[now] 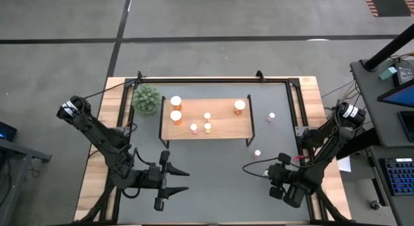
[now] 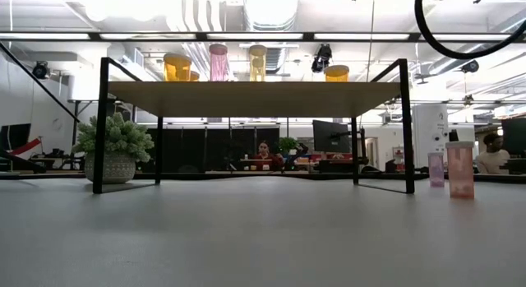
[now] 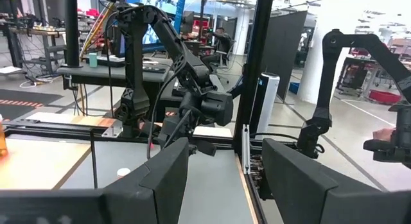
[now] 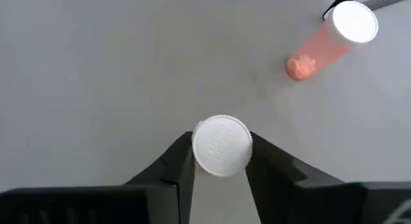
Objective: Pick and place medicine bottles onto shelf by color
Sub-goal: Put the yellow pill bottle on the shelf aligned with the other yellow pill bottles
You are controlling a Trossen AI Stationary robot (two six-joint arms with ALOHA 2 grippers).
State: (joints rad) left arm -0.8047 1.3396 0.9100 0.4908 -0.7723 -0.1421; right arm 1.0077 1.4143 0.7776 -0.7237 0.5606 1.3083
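The light-wood shelf (image 1: 223, 122) stands mid-table on black legs. On it stand three orange bottles (image 1: 176, 108) (image 1: 239, 106) and smaller pink and yellow ones (image 1: 207, 122). Two pink bottles stand on the table right of the shelf, one far (image 1: 271, 115) and one nearer (image 1: 257, 153). In front of the nearer one, my right gripper holds another bottle, whose white cap (image 4: 221, 146) shows between the fingertips in the right wrist view. The low view shows the nearer pink bottle (image 2: 459, 168) standing alone with no finger beside it. My left gripper (image 1: 178, 179) is open and empty near the table's front.
A green spiky plant ball (image 1: 147, 99) sits at the shelf's far left corner. The other pink bottle (image 4: 334, 38) stands a short way beyond the nearer one. Bare grey table lies between the two grippers and in front of the shelf.
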